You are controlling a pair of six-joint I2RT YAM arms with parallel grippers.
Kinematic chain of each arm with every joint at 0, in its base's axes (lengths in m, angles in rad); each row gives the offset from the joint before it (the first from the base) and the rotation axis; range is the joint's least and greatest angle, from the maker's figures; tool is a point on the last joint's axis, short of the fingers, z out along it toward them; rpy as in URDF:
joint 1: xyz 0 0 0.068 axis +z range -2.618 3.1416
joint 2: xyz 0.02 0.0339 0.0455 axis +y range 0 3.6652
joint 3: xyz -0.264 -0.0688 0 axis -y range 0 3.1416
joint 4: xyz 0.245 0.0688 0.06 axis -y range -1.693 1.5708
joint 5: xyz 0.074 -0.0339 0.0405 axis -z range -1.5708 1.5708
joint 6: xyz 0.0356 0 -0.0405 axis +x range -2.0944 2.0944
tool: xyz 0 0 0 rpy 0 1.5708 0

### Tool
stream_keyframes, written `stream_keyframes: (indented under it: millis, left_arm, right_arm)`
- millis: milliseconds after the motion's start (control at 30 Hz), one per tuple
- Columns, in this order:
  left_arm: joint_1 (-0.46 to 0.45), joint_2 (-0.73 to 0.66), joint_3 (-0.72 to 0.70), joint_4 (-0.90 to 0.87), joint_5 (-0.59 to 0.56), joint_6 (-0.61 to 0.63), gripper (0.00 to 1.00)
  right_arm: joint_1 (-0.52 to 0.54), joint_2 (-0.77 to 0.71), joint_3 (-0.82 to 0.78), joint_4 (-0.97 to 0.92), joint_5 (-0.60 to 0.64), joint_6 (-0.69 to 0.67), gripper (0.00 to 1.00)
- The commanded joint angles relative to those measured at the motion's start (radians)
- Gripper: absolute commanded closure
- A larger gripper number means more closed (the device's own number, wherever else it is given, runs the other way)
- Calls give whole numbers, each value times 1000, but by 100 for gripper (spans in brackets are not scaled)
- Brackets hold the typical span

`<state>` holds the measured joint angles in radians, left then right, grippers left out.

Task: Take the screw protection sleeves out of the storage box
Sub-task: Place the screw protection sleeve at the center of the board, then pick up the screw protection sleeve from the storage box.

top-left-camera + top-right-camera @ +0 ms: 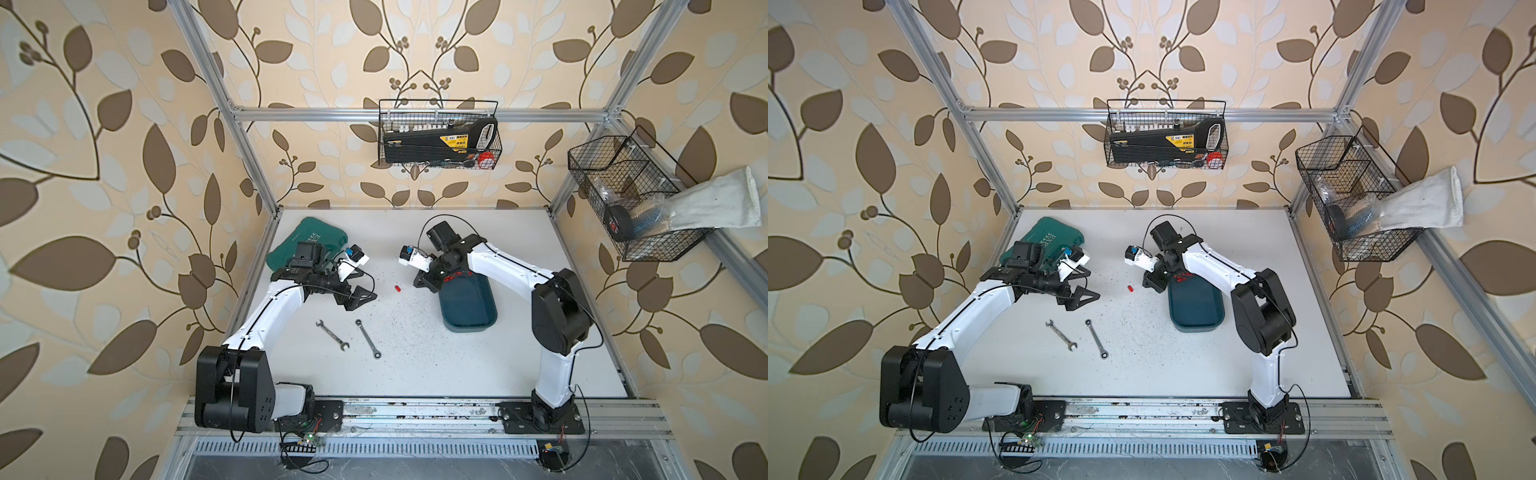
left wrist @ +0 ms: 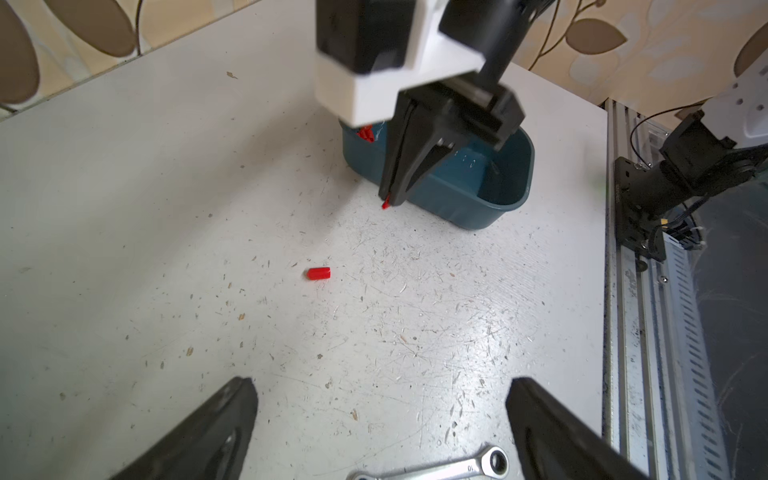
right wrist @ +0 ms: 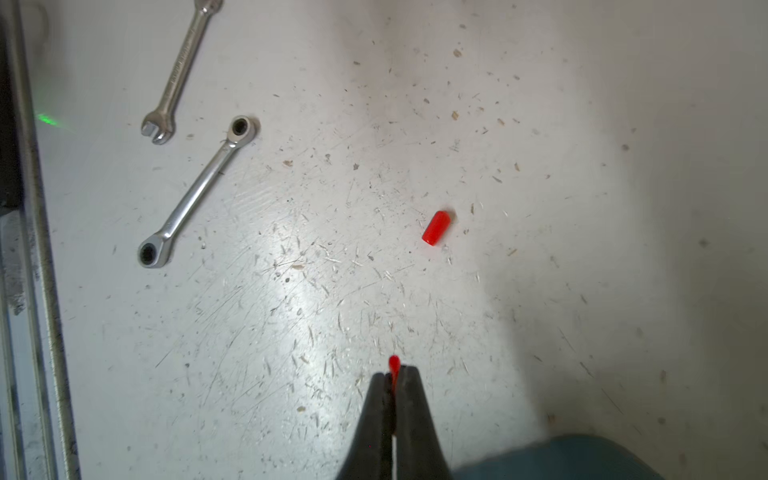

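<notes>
The teal storage box lies on the white table right of centre, under my right arm. Several red screw protection sleeves cluster in its far corner, partly hidden by the right wrist in both top views. One red sleeve lies loose on the table left of the box, also seen in the right wrist view. My right gripper is shut on another red sleeve, just past the box's left rim and above the table. My left gripper stands open with nothing in it, left of the loose sleeve.
Two steel wrenches lie near the front centre. A green tool case sits at the back left behind the left arm. Black wire baskets hang on the back and right frame. A metal rail runs along the front edge.
</notes>
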<state>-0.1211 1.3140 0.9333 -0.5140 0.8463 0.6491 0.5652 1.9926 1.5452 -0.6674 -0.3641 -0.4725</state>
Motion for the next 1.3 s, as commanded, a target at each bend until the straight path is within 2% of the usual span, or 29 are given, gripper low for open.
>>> stream_keyframes:
  millis: [0, 333, 567, 700, 933, 1133, 1267]
  left_arm:
    - [14, -37, 17, 6, 43, -4, 1]
    - [14, -35, 18, 3, 51, -5, 1]
    - [14, -23, 18, 2, 66, -9, 1]
    - [14, -16, 18, 15, 84, -24, 1]
    - [-12, -5, 12, 64, 99, -66, 1]
    - [-99, 47, 20, 83, 57, -27, 1]
    - [-152, 105, 44, 91, 37, -21, 1]
  right_arm:
    - [26, 80, 38, 49, 81, 90, 97]
    - [51, 211, 120, 53, 123, 143, 82]
    - [38, 197, 144, 18, 84, 120, 60]
    - [16, 121, 137, -27, 40, 58, 54]
    - [-60, -100, 49, -136, -14, -79, 51]
    - [-171, -278, -111, -113, 48, -98, 51]
    - [-243, -348, -229, -15, 138, -65, 51]
